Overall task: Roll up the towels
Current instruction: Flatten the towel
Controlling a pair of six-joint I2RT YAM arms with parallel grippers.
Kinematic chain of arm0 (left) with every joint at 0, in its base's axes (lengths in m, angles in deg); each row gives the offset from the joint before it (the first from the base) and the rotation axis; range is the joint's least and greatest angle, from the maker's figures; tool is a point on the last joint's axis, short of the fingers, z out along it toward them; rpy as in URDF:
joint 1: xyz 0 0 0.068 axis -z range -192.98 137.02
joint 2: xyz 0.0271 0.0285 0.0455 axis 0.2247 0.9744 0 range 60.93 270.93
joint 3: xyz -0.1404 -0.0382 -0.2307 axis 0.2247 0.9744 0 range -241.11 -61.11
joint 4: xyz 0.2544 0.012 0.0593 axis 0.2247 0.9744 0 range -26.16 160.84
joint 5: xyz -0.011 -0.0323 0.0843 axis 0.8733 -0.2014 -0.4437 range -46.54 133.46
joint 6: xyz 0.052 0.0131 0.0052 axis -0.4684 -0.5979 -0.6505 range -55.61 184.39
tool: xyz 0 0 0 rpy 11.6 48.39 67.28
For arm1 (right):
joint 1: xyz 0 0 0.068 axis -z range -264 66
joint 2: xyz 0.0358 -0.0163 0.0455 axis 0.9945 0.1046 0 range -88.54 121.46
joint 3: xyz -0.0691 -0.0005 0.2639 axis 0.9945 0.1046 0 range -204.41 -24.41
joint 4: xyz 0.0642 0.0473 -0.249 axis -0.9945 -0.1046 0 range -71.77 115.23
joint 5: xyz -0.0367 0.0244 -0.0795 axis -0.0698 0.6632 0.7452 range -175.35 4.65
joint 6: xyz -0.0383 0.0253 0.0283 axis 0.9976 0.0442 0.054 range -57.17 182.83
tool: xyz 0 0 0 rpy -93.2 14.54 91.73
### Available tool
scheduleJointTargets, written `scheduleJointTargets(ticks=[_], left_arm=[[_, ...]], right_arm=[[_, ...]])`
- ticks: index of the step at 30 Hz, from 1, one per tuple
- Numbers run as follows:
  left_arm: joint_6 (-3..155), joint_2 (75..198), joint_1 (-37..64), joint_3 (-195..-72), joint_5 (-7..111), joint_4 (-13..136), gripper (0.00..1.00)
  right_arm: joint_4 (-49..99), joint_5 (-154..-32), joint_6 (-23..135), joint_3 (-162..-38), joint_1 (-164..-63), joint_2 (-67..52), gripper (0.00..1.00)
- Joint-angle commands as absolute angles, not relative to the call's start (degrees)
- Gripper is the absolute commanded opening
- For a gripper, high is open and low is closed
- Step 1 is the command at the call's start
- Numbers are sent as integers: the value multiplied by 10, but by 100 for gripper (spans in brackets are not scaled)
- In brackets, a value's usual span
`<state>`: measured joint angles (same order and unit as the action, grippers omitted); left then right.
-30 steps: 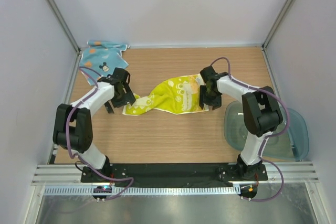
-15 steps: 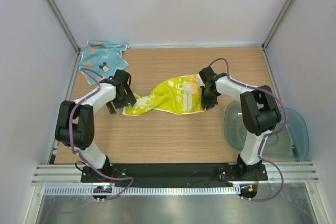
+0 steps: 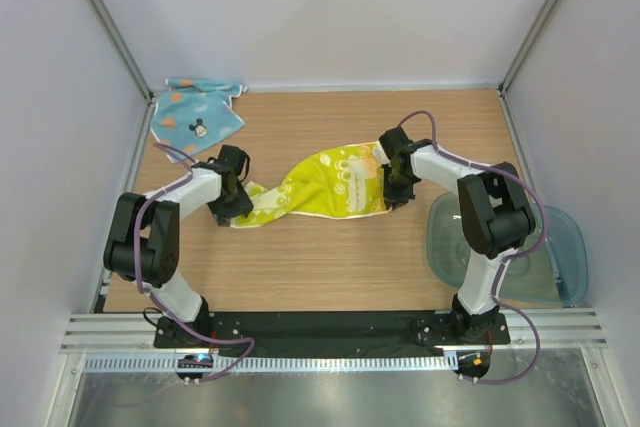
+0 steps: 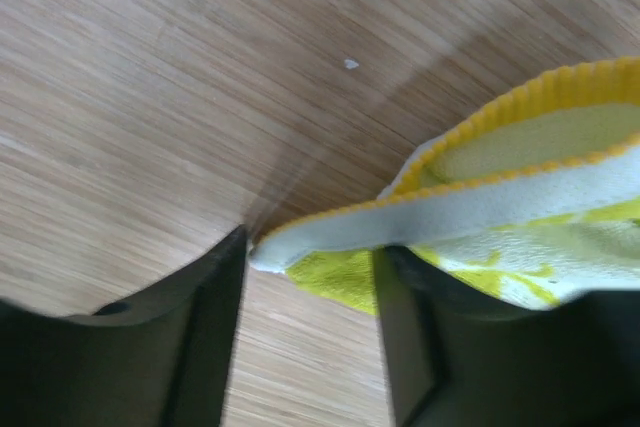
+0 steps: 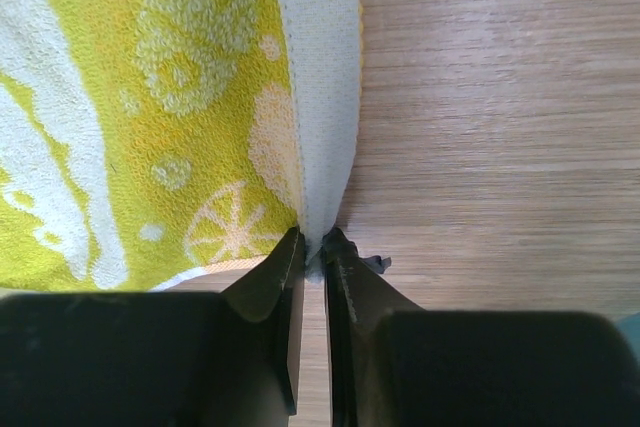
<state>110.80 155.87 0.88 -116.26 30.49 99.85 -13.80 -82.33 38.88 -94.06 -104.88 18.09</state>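
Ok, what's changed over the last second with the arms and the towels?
The left gripper moved back toward its base onto the yellow towel's left end, its jaws narrowing around that corner but not yet clamped. The right gripper barely moved and pinched shut on the towel's right hem. The towel's left end shifted slightly nearer. The blue towel and the tub stayed put.

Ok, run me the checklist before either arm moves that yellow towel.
1. Right gripper pinched on the yellow towel edge: ok.
2. Left gripper clamped on the towel's corner: not ok, its jaws stand apart around it.
3. Towel lying flat: not ok, twisted toward the left gripper.
4. Blue towel apart from the yellow one: ok.
5. Tub not touching the cloth: ok.
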Motion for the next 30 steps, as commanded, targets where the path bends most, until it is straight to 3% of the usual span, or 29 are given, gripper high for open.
scheduleJointTargets(ticks=[1,3,4,8,18,30], left_arm=[[1117,1562,8,-1146,313,970,49],[1118,1564,8,-1145,312,967,37],[1118,1561,7,-1145,313,968,24],[1115,1542,9,-1151,315,982,0],[1098,1440,10,-1240,306,1110,1],[1075,1284,12,-1309,341,1256,1]], right_arm=[[-138,-813,398,-939,-1046,197,14],[-141,-813,399,-940,-1046,197,11],[-141,-812,400,-940,-1046,197,10],[-141,-817,398,-942,-1046,195,1],[-175,-833,380,-952,-1046,82,1],[-281,-846,350,-954,-1048,-165,1]])
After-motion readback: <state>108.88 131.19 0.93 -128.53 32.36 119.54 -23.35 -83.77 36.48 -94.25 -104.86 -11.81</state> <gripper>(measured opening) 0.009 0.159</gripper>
